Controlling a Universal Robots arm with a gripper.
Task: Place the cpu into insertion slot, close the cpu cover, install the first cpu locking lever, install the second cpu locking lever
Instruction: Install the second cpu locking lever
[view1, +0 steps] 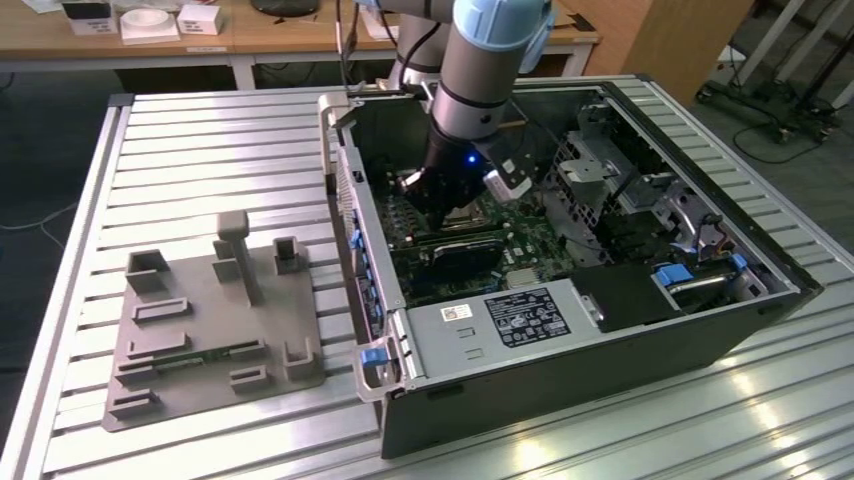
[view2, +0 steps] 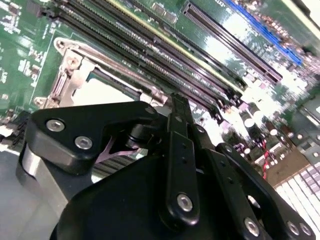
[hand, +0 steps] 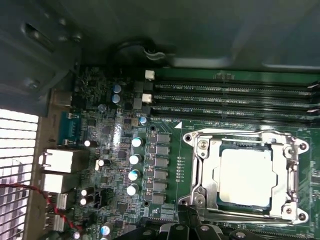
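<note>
Exterior view: slatted metal table (view1: 200, 160) carries open computer case (view1: 747, 320); desks (view1: 80, 45) behind.

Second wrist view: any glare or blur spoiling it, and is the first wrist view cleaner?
Second wrist view: glare washes out the board's far corner, and the claw looms soft up close. First wrist view: the cpu top reads nearly white, while the cpu cover stays legible.

Lab: slatted aluminium bench (view1: 200, 130), desks (view1: 267, 40) behind.
</note>
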